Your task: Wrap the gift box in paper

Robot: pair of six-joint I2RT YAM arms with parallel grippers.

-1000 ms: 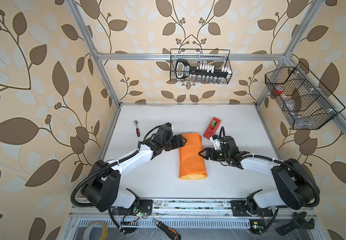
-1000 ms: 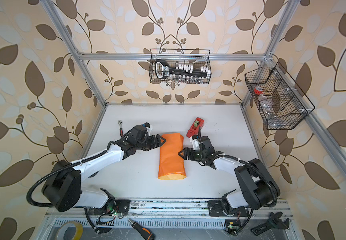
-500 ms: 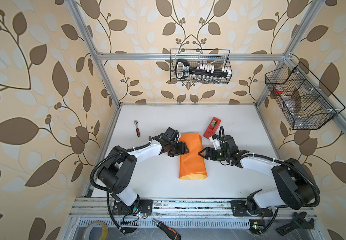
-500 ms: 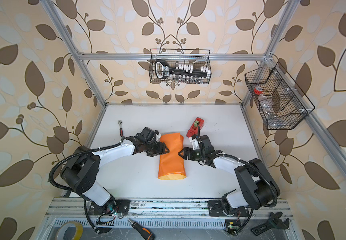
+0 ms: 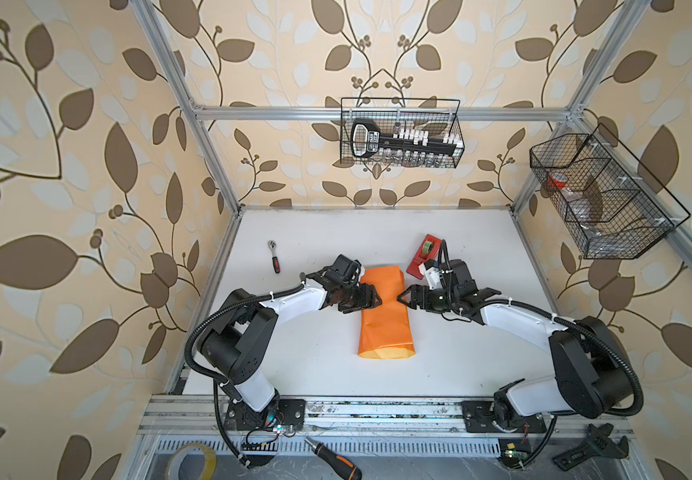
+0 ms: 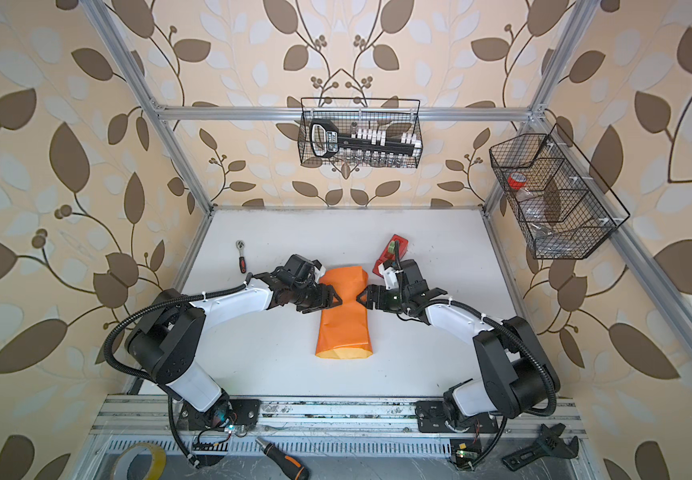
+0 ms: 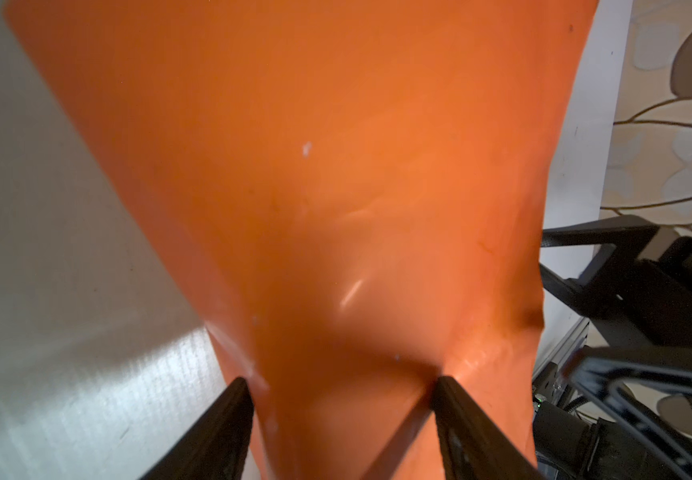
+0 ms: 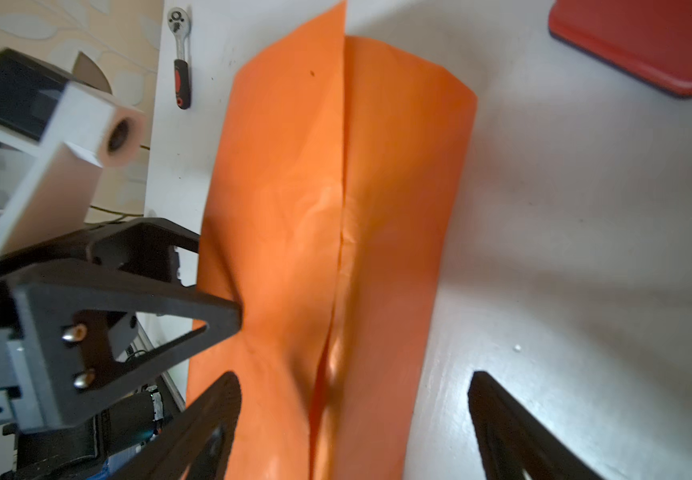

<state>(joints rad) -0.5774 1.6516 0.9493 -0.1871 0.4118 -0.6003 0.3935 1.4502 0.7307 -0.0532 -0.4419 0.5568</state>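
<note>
A: Where's the paper (image 5: 385, 324)?
B: Mid table (image 5: 327, 374), folded into a long orange wrap, ends at 12 and 6, seam on top. Right edge runs straight.
A: Grippers?
B: left gripper (image 5: 378, 296) at its 9 o'clock edge, jaws apart, tips on the sheet. right gripper (image 5: 400, 297) at 3, jaws wide, holding nothing: one finger over paper, one over table.
A: Nearby?
B: red tape dispenser (image 5: 425, 255) at 1, ratchet (image 5: 274, 257) at 10.

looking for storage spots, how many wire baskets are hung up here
2. The back basket hangs at the rear, centre; the side basket hangs at the right. Nothing suggests a hidden third.
</note>
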